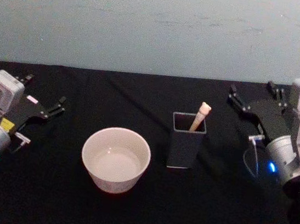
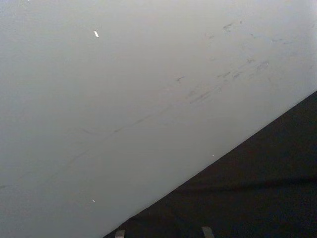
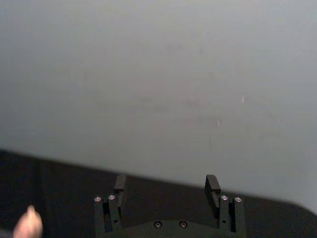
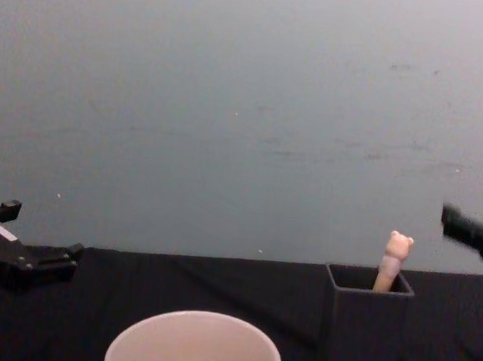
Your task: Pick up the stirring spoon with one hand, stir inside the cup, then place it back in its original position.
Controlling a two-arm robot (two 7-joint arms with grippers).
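Observation:
The stirring spoon (image 1: 199,117) stands tilted in the dark grey square holder (image 1: 186,140), its bear-head top (image 4: 399,244) poking above the holder's rim (image 4: 368,288). The cream-white cup (image 1: 115,160) sits on the table to the holder's left, and its rim (image 4: 197,319) shows low in the chest view. My left gripper (image 1: 44,94) rests open at the table's left side, well away from the cup. My right gripper (image 1: 252,91) is open at the right, behind and beside the holder, with nothing between its fingers (image 3: 120,183).
A black cloth (image 1: 214,209) covers the table and a pale wall (image 1: 150,23) rises right behind it. Bare cloth lies between the cup and the left arm, and in front of the holder.

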